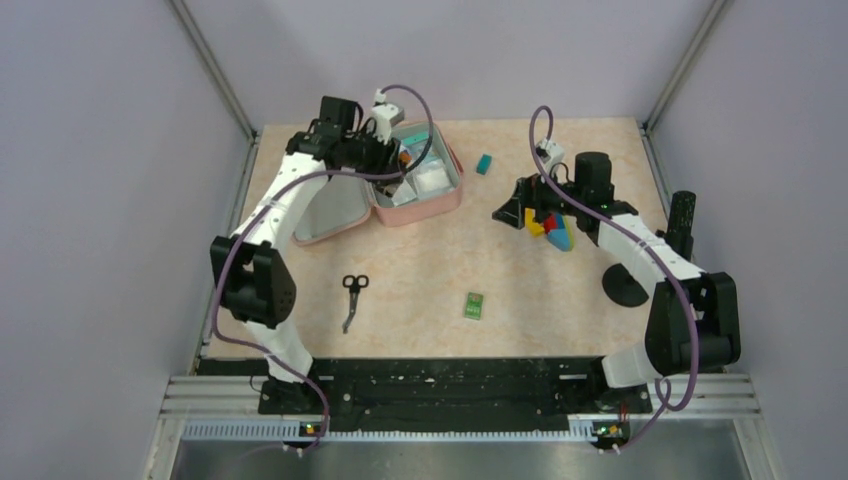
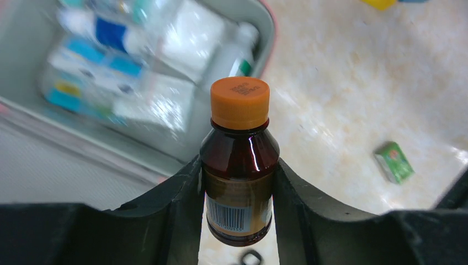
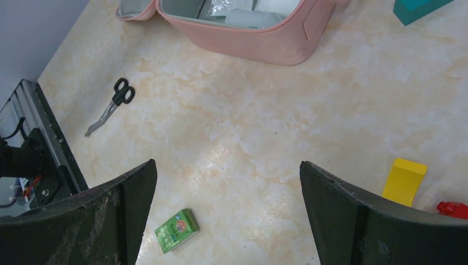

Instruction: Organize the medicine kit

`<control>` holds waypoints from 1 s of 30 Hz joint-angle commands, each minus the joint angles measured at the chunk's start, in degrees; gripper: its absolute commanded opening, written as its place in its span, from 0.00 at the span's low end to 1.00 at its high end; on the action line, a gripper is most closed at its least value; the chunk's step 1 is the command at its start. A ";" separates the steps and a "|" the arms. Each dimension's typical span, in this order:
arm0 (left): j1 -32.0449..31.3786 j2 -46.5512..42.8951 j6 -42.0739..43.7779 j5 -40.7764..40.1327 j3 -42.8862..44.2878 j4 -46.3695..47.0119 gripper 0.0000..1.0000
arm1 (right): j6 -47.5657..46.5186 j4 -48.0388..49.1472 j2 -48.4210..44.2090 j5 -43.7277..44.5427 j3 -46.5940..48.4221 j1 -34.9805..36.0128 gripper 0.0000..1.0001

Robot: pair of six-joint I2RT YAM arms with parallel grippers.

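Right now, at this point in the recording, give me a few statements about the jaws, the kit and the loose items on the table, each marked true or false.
1. The left jaws grip a brown bottle with an orange cap. True.
2. The medicine kit is zipped shut. False: it lies open, with packets showing inside.
3. The right jaws hold the green box. False: they stand wide open and empty, and the box lies on the table.
4. The scissors lie on the table, outside the kit. True.
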 commanded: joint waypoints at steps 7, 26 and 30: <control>-0.97 23.27 21.77 -4.96 25.13 -3.40 0.10 | -1.47 1.24 -3.90 -0.27 -0.97 -0.02 0.99; -5.45 27.35 43.91 -7.79 21.62 -17.92 0.29 | -1.12 0.89 -4.88 -0.52 -2.18 -0.06 0.99; -6.09 27.59 44.46 -9.17 21.35 -18.85 0.41 | -1.22 0.76 -5.11 -0.55 -2.50 -0.05 0.99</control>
